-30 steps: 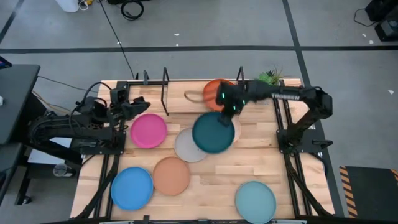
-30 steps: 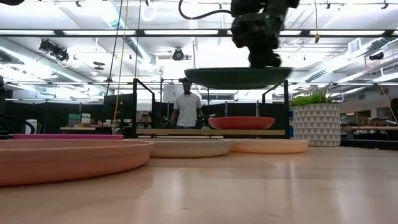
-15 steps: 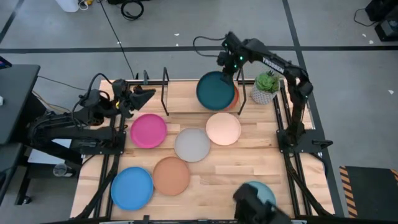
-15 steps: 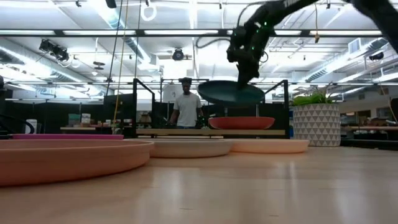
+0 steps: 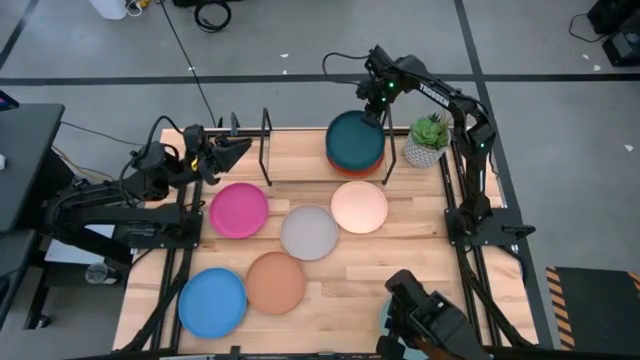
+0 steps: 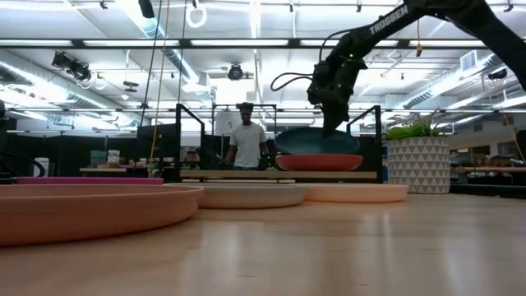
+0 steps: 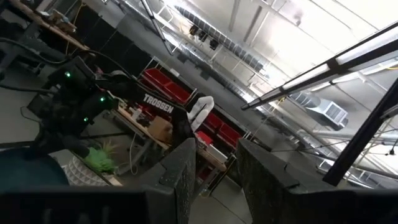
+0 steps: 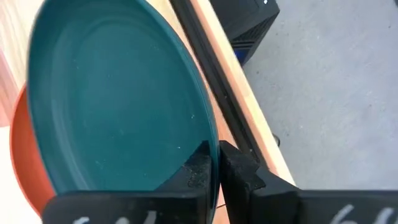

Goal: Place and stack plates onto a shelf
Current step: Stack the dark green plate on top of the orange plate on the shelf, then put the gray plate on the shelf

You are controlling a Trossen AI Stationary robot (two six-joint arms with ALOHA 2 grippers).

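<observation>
Both dark arms carry looping black cables, the right one also green lights and white "TROSSEN" lettering.

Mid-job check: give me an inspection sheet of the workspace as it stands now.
Surface: wood table, dry, nothing spilled.
Job's things: teal plate over the orange plate on the shelf; magenta, grey, cream, tan and blue plates on the table; aqua plate mostly hidden by a dark object at the front edge.
Clutter: potted plant beside the shelf.
Grippers: right gripper pinching the teal plate's far rim; left gripper waits, open, at the shelf's left end.
Cables: black cable on the floor behind the table.
Surroundings: a person stands far behind.
</observation>
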